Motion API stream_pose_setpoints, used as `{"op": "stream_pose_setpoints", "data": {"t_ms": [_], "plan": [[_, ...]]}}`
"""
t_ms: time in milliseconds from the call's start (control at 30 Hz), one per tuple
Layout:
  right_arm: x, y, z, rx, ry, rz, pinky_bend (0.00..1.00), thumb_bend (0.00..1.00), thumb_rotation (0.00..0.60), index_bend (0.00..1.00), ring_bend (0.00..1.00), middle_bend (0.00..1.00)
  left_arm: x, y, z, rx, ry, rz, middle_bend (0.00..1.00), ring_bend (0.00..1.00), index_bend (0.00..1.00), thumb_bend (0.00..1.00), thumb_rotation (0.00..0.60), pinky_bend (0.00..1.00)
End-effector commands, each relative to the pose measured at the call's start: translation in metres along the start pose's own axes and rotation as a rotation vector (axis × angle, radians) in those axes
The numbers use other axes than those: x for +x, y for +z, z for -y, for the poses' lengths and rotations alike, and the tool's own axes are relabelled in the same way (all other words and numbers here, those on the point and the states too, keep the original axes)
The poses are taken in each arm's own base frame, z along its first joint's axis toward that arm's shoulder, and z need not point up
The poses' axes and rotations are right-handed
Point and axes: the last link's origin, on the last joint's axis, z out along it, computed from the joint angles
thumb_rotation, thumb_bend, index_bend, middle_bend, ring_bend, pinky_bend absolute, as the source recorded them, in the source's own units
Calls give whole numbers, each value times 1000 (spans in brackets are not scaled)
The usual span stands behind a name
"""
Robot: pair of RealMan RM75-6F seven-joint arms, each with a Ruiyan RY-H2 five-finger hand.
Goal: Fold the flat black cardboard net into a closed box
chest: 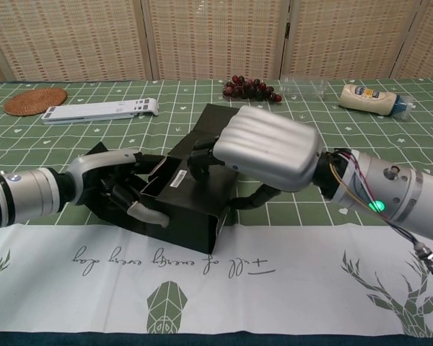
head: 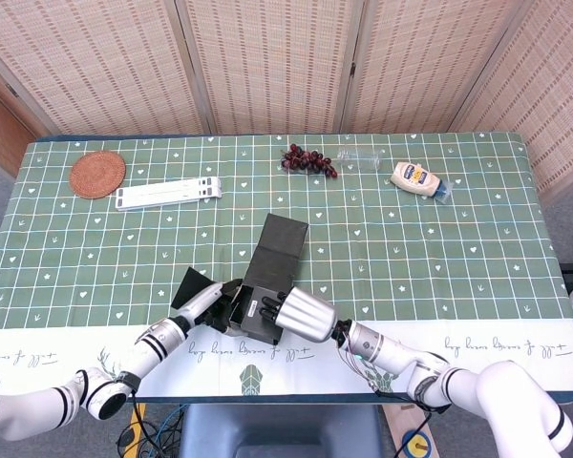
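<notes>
The black cardboard box point(head: 279, 244) point(chest: 195, 205) lies partly folded near the table's front edge, its long lid flap stretched away toward the back. My left hand point(head: 206, 303) point(chest: 114, 189) is at the box's open left end, fingers reaching inside and thumb against the outside of the front wall. My right hand point(head: 302, 313) point(chest: 268, 148) covers the box's right side from above, with its fingers curled over the top panel and the thumb against the side wall. A loose side flap point(head: 188, 284) sticks out left of the left hand.
At the back left lie a woven coaster point(head: 97, 174) point(chest: 35, 100) and a white slatted stand point(head: 167, 194) point(chest: 101, 109). Grapes point(head: 307, 159) point(chest: 251, 88), a clear bottle point(head: 363, 157) and a mayonnaise bottle point(head: 418, 178) point(chest: 372, 99) lie at the back.
</notes>
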Motion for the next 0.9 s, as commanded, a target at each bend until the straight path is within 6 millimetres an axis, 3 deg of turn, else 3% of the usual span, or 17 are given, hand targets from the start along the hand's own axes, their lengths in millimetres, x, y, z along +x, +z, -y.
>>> {"op": "stream_pose_setpoints", "data": {"t_ms": [33, 900], "plan": [[0, 1, 1, 6, -5, -1, 1000, 195, 600, 407, 738, 423, 0, 0, 0, 0, 4, -2, 173, 627, 221, 168, 600, 906], [-1, 0, 5, 22, -17, 30, 1000, 198, 600, 420, 738, 425, -1, -2, -6, -26, 17, 15, 165, 624, 150, 168, 600, 906]]}}
